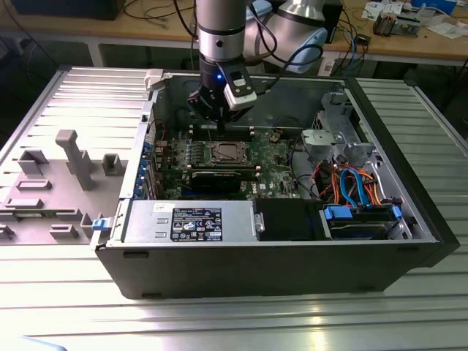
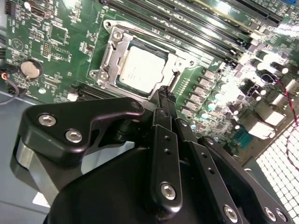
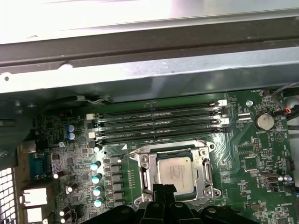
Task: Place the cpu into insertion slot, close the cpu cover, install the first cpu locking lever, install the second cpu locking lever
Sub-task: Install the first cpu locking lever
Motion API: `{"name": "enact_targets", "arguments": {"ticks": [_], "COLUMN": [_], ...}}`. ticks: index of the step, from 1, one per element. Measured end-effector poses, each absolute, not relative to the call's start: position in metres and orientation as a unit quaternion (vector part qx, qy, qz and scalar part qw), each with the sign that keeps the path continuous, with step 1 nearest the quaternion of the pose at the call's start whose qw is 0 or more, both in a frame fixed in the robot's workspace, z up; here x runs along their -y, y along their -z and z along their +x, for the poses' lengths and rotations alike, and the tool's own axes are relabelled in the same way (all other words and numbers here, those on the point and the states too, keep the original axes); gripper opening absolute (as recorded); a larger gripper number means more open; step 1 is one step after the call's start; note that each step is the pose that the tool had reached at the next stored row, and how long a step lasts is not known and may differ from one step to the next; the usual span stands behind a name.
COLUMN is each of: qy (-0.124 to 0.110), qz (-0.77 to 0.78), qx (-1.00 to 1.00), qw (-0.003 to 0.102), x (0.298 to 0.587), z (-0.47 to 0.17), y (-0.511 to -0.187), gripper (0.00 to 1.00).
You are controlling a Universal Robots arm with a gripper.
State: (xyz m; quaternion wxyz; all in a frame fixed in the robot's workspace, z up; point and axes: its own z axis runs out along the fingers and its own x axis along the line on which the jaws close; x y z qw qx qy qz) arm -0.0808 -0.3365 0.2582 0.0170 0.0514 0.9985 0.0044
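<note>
Gripper point(image 2: 163, 93) tips are pressed together with nothing between them, just beside the near edge of the insertion slot point(image 3: 209, 154). The cpu point(image 3: 174, 171) lies flat in that slot, silver top up. It is square, its edges parallel to the long memory slots point(image 3: 159, 123) beyond. The cpu cover point(image 3: 145, 175) lies down around it. Farthest off stands the grey case wall point(image 3: 149, 70).

- Exterior view: bright, even overhead light; a pale sheen streaks the table point(image 1: 292, 322).
- Second wrist view: hard glare whitens part of the motherboard point(image 2: 70, 51).
- First wrist view: the case wall point(image 3: 140, 14) burns out white.
</note>
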Motion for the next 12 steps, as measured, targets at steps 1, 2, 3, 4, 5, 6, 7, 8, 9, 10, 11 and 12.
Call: {"name": "enact_targets", "arguments": {"ticks": [1,2,3,4,5,6,7,8,9,10,11,12], "qy": [-0.004,-0.004,-0.004,-0.004,-0.004,-0.005,-0.005,-0.005,-0.005,-0.005,-0.005,-0.005], "qz": [0.051,0.051,0.051,0.051,0.049,0.043,0.037,0.029,0.023,0.017,0.017,0.017], "qx": [-0.999,-0.999,-0.999,-0.999,-0.999,-0.999,-0.999,-0.999,-1.000,-1.000,-1.000,-1.000], "qw": [0.017,0.017,0.017,0.017,0.017,0.017,0.017,0.017,0.017,0.017,0.017,0.017], "x": [0.3365,0.3366,0.3366,0.3366,0.3365,0.3365,0.3365,0.3365,0.3365,0.3365,0.3365,0.3366], "z": [-0.0819,-0.0830,-0.0841,-0.0853,-0.0870,-0.0872,-0.0872,-0.0873,-0.0873,-0.0873,-0.0873,-0.0875], "y": [-0.2583,-0.2583,-0.2583,-0.2583,-0.2582,-0.2582,-0.2582,-0.2582,-0.2581,-0.2581,-0.2581,-0.2581], "gripper": [0.11,0.11,0.11,0.11,0.11,0.11,0.11,0.11,0.11,0.11,0.11,0.11]}}
